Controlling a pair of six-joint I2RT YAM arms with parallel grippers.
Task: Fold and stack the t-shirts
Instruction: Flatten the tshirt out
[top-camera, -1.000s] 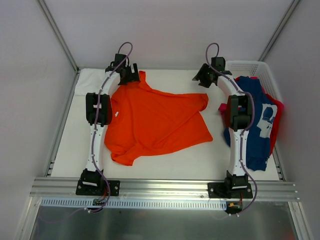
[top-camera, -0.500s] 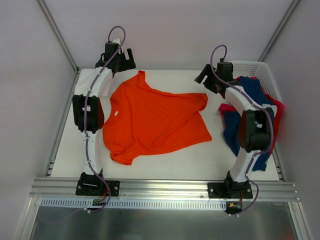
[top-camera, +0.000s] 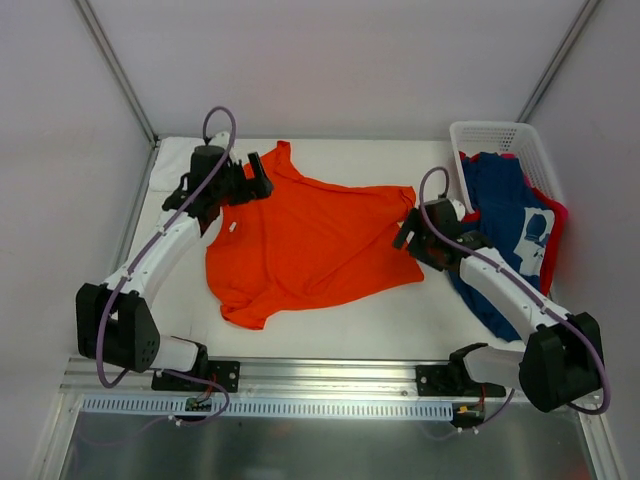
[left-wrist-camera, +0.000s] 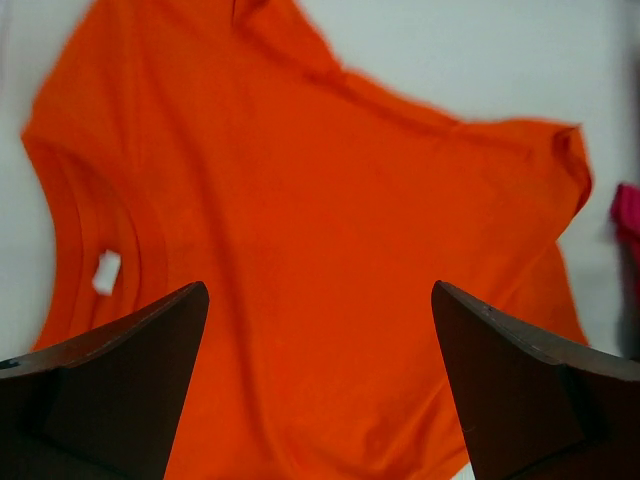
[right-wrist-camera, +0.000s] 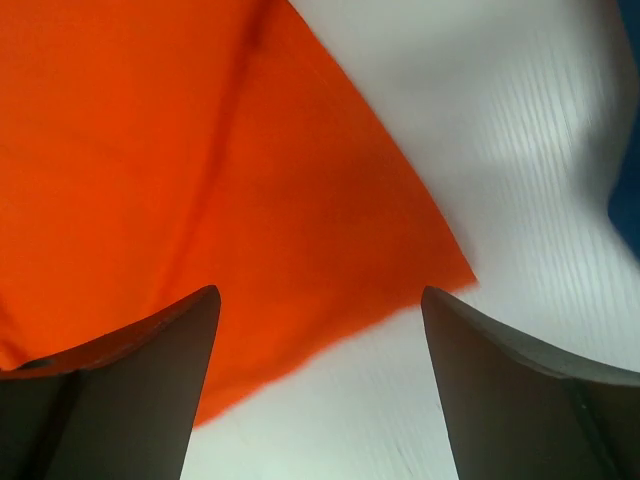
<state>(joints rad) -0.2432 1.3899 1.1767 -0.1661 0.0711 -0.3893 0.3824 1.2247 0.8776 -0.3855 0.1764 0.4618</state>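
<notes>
Nearest the arm bases, the white table top (top-camera: 400, 320) carries the plain bright orange t-shirt (top-camera: 310, 245), spread flat in the centre-left of the top view.
- Orientation: long axis runs left-right with a slight tilt. The collar is on the left, with the small white neck tag (top-camera: 233, 228) showing. The hem is on the right.
- Sleeves: one points to the lower left, the other to the top of the frame. The upper right hem corner is rumpled.

Right gripper (top-camera: 405, 235): sits at the shirt's right edge, right of centre. The jaws are spread wide with nothing between them. In the right wrist view the dark fingers (right-wrist-camera: 120, 380) frame the pointed hem corner and bare table. I can't tell whether they touch the cloth.

Left gripper (top-camera: 258, 178): sits over the shirt's upper left, by the shoulder near the collar. These jaws are also fully apart and hold nothing. In the left wrist view its fingers (left-wrist-camera: 110, 390) bracket most of the shirt body. Contact can't be judged here either.

Container: the white plastic lattice basket (top-camera: 490, 128) stands in the upper right.
- The navy t-shirt with white print (top-camera: 505, 195) lies in it and spills over its near side onto the table.
- The pink-red t-shirt (top-camera: 557, 215) is under the navy one and shows along the right side.

Far left corner: the white t-shirt (top-camera: 172, 160) lies folded flat on the table, well apart from the basket.
</notes>
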